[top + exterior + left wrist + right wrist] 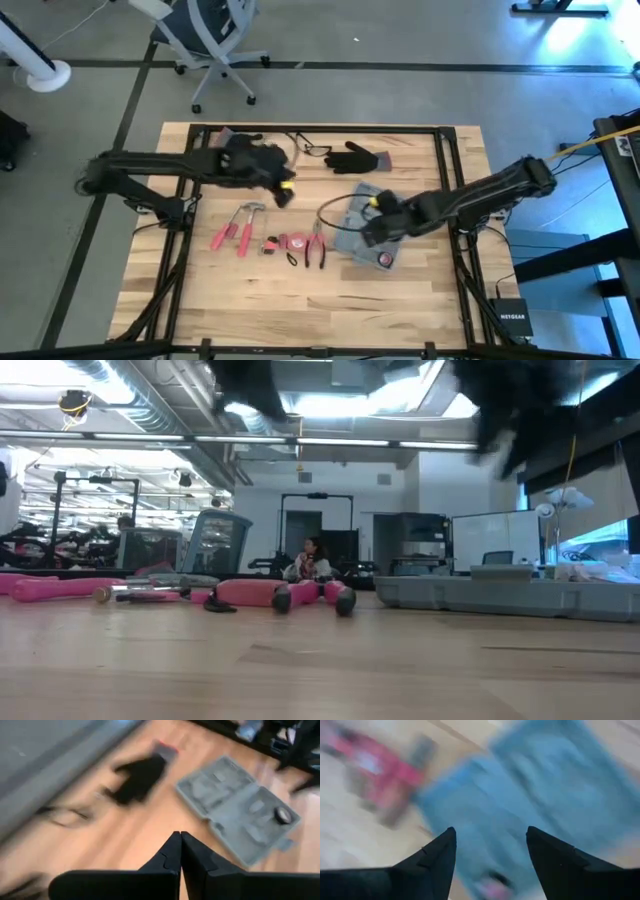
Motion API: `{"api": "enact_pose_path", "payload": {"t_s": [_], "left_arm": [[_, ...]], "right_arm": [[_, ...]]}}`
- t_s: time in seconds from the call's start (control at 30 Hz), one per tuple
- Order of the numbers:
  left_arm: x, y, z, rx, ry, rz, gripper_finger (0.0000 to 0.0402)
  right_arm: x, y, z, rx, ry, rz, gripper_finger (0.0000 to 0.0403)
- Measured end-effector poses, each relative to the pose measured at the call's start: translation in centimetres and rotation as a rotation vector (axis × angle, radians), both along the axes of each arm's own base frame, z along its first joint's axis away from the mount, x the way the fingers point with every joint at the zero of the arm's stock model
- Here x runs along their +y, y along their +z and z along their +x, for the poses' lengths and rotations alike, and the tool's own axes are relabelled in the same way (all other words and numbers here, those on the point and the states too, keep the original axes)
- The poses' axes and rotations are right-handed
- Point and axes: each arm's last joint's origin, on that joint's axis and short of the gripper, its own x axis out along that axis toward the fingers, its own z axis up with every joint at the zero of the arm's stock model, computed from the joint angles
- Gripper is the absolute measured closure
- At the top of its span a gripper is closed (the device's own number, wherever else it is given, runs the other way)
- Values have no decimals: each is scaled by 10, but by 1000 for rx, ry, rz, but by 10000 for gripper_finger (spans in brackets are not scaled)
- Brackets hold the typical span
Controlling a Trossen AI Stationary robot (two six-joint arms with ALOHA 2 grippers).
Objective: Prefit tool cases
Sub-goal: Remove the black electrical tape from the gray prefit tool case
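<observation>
High view: the tool case [362, 232] lies opened flat on the desk [300, 300], just right of the pliers [316, 247]. Rigid, light plastic, likely slippery; take it by an edge. The right claw [372, 232] hovers over the case, partly open, empty. The left claw [285, 192], closed and empty, hangs left of the case.

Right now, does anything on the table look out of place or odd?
The case lies open and skewed to the table edges, with only one small round item in its slots. The pliers, hammer and other red-handled tools lie loose beside it. The right gripper hangs open over the case; the left gripper is shut, empty.
</observation>
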Motion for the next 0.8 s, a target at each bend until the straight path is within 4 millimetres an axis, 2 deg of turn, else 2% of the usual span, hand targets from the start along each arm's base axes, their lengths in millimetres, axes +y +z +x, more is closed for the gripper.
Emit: {"api": "enact_pose_path", "payload": {"t_s": [0.07,0.2,0.3,0.4,0.53,0.63,0.8], "left_arm": [[-3,-30,22,3,-50,-109,402],[-18,-80,66,24,-154,-222,402],[-28,-105,94,49,-197,-230,402],[-31,-124,113,90,-232,-238,402],[-31,-133,132,93,-289,-224,402],[-30,-133,140,87,-312,-194,402],[-23,-136,141,100,-299,-175,402]], "right_arm": [[-1,-1,-11,90,-9,52,173],[11,-11,-18,114,-28,160,173],[22,-28,-22,123,-72,191,173],[25,-46,-27,140,-186,234,173],[28,-62,-22,58,-238,332,173],[30,-65,-16,-26,-257,376,173],[32,-68,-14,-35,-274,386,173]]}}
